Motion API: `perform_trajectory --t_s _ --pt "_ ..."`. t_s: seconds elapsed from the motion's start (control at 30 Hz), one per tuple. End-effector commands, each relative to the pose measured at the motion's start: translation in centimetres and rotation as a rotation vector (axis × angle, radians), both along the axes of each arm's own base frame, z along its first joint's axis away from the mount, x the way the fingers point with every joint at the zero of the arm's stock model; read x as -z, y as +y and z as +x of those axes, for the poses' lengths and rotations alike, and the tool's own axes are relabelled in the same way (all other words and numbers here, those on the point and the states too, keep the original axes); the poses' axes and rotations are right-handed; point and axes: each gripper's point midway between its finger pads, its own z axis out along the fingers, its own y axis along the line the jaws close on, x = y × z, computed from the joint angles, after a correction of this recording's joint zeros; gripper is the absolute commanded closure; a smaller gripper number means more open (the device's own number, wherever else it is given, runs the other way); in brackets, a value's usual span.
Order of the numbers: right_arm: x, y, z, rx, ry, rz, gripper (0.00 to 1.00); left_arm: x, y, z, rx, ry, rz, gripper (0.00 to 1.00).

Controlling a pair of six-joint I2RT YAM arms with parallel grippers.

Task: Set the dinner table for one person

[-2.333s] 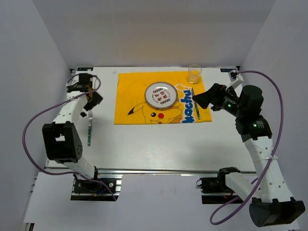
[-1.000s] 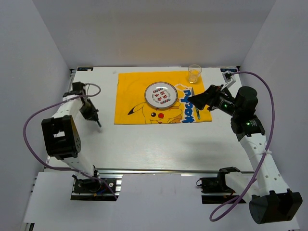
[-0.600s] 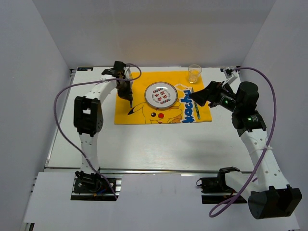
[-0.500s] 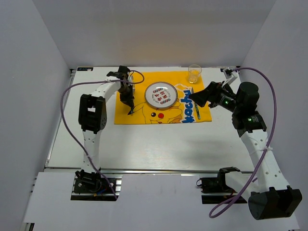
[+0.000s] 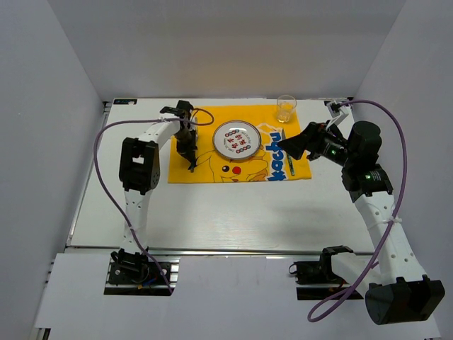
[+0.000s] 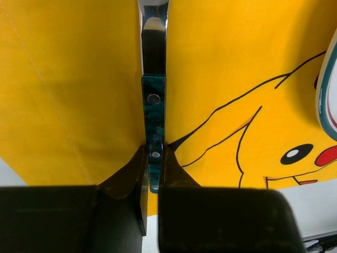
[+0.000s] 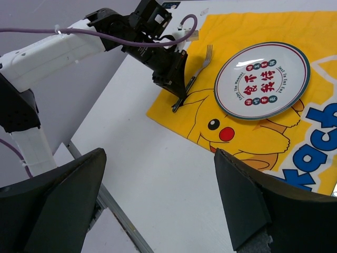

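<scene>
Dinner table (image 5: 233, 212) nearly set: plate (image 5: 236, 139), knife (image 5: 289, 161), glass (image 5: 286, 108) placed; left gripper (image 6: 152, 168) pinches the fork (image 6: 154, 100) over the Pikachu placemat (image 5: 212, 173), not yet released; right gripper (image 5: 294, 146) gapes empty.

**Bright, even overhead light; soft shadows.**
The dinner table (image 5: 233, 205) is uniformly lit, with only faint shadows. In the left wrist view the near fingers (image 6: 210, 221) are dark and blurred, and the fork (image 6: 154, 108) carries a small glare on its metal neck.

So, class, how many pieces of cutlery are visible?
2: a fork left of the plate, held by the left gripper, and a teal-handled piece right of the plate on the placemat.
</scene>
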Motion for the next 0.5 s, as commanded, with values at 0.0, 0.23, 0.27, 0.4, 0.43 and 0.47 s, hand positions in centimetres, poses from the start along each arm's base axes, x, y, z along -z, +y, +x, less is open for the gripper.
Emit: perform_trajectory --t_s 0.0,0.23,0.27,0.4,0.43,0.47 --pt "-2.2 0.0 -0.1 -0.012 -0.065 0.016 0.11 -2.7 0.3 -0.5 0.009 -0.047 0.011 1.0" --pt "-2.3 0.1 -0.3 -0.009 -0.065 0.015 0.11 -3.1 0.5 -1.8 0.003 -0.052 0.024 1.0" --pt "-2.3 0.0 -0.3 -0.006 -0.068 0.013 0.11 -2.8 0.5 -1.9 0.004 -0.042 0.027 1.0" --pt "-2.3 0.1 -0.4 -0.008 -0.067 0.012 0.11 -2.7 0.4 -2.2 0.024 -0.03 0.041 1.0" --pt "-2.2 0.0 -0.4 -0.005 -0.063 0.012 0.11 -2.5 0.5 -2.2 0.027 -0.025 0.051 1.0" --pt "-2.2 0.1 -0.4 -0.008 -0.062 0.012 0.11 -2.9 0.4 -1.8 0.03 -0.035 0.046 1.0"
